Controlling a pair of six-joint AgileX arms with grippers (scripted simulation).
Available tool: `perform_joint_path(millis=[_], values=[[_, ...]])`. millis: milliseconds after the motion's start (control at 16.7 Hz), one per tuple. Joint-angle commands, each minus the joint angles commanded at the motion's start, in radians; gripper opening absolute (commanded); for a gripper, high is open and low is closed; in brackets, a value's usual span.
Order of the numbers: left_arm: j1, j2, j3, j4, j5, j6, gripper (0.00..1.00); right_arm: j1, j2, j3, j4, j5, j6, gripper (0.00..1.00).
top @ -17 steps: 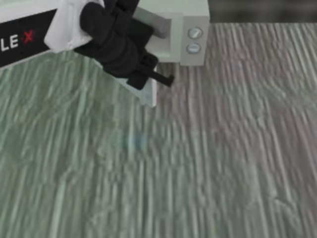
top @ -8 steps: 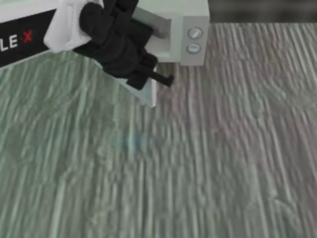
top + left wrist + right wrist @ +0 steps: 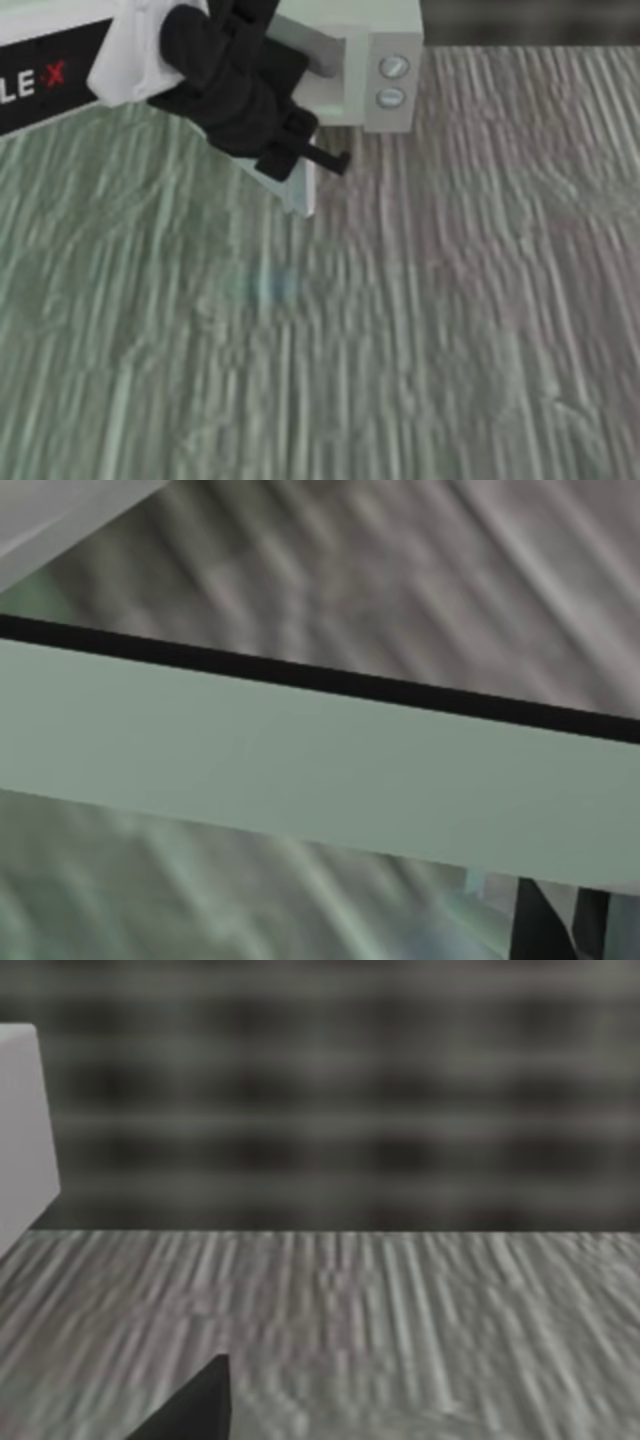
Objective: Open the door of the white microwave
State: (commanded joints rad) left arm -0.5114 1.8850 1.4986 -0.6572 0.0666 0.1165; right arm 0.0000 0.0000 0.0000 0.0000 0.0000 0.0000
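The white microwave [image 3: 395, 45] stands at the table's far edge, its two silver knobs [image 3: 392, 82] stacked on its front. The door [image 3: 304, 192] stands swung out toward the table's near side, so the grey cavity [image 3: 322, 52] shows. My left gripper [image 3: 312, 162] reaches in from the left and is shut on the door's free edge, one black finger [image 3: 331, 158] on the door's right side. In the left wrist view the door [image 3: 320, 770] crosses as a pale band, with a black finger [image 3: 540, 925] under it. My right arm is outside the top view; one dark fingertip [image 3: 200, 1405] shows over bare table.
The striped wooden table [image 3: 420, 330] stretches in front of the microwave. The left arm's white link [image 3: 60, 70] lies across the far left. In the right wrist view the microwave's side [image 3: 20, 1130] stands at one edge before a dark wall [image 3: 350, 1090].
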Motion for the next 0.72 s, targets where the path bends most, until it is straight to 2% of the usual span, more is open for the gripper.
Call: perform_joint_path(millis=[360, 720], values=[[0.001, -0.004, -0.01, 0.001, 0.015, 0.013, 0.0, 0.0, 0.0, 0.0, 0.0, 0.0, 0.0, 1.0], [0.053, -0.055, -0.069, -0.003, 0.085, 0.149, 0.0, 0.0, 0.0, 0.0, 0.0, 0.0, 0.0, 1.0]])
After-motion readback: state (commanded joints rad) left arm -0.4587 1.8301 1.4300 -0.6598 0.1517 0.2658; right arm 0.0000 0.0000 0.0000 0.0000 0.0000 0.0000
